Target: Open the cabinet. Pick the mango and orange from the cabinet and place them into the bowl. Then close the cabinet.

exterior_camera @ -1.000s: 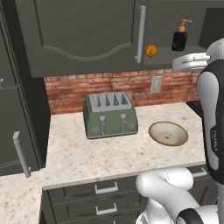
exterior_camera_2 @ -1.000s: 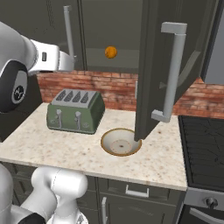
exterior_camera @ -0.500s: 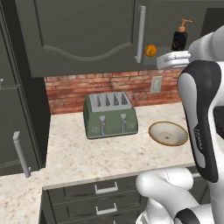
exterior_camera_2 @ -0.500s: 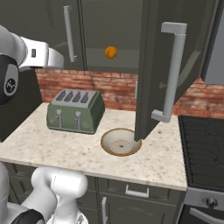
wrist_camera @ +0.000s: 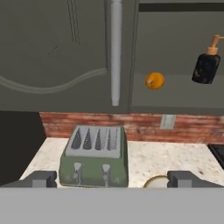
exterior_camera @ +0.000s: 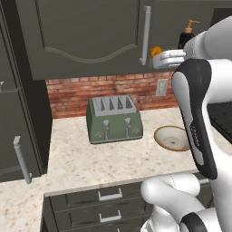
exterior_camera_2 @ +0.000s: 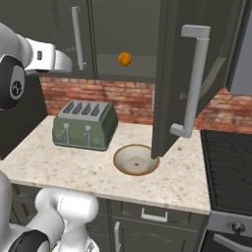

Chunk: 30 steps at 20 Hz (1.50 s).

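**Grey cabinet half open, orange on its shelf**

Dark grey, the cabinet [exterior_camera_2: 123, 44] fills the wall ahead of me: its right door [exterior_camera_2: 189, 78] swung out over the counter [exterior_camera_2: 74, 165], its left door [exterior_camera: 86, 36] shut. Below it stands the green toaster [exterior_camera_2: 86, 125], and beside that the bowl [exterior_camera_2: 135, 159] (cream inside, nothing in it). A dark soap bottle [wrist_camera: 205, 65] shares the shelf with the orange [wrist_camera: 155, 81]. My gripper [wrist_camera: 112, 179] hangs in the air before them, jaws spread wide, grasping nothing.

speckled counter [exterior_camera_2: 74, 170] carries green toaster [exterior_camera_2: 86, 124] and bowl [exterior_camera_2: 135, 159].
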{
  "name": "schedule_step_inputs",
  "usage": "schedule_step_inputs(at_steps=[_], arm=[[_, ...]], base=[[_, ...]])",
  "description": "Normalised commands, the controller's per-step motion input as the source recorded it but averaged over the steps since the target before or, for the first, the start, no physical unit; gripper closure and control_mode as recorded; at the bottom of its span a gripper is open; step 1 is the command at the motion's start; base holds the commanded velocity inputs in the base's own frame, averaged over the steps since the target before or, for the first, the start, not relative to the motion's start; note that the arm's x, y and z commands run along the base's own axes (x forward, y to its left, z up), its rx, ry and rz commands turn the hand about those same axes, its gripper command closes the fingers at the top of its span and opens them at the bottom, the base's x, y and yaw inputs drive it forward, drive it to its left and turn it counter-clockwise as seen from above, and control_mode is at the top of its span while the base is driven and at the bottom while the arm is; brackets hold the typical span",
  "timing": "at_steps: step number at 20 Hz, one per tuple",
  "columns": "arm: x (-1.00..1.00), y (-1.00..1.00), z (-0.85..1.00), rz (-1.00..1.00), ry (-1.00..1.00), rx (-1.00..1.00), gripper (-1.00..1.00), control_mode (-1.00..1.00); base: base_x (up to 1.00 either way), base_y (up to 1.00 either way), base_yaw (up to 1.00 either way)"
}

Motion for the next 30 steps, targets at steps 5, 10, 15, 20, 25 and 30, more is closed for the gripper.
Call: schedule_step_inputs(at_steps=[5, 10, 15, 20, 25, 30], arm=[[0.34, 0.02, 0.07, 0.0, 0.0, 0.0, -1.0, -1.0], [0.3, 0.04, 0.08, 0.0, -0.04, 0.0, -1.0, -1.0], [0.31, 0.07, 0.03, 0.0, -0.06, 0.0, -1.0, -1.0], [0.3, 0.04, 0.0, 0.0, -0.07, 0.0, -1.0, -1.0], [0.35, 0.0, 0.0, 0.0, -0.01, 0.0, -1.0, -1.0], [0.36, 0.0, 0.0, 0.0, 0.0, 0.0, -1.0, -1.0]], base=[[0.0, 0.0, 0.0], [0.0, 0.0, 0.0], [0.0, 0.0, 0.0], [0.0, 0.0, 0.0], [0.0, 0.0, 0.0], [0.0, 0.0, 0.0]])
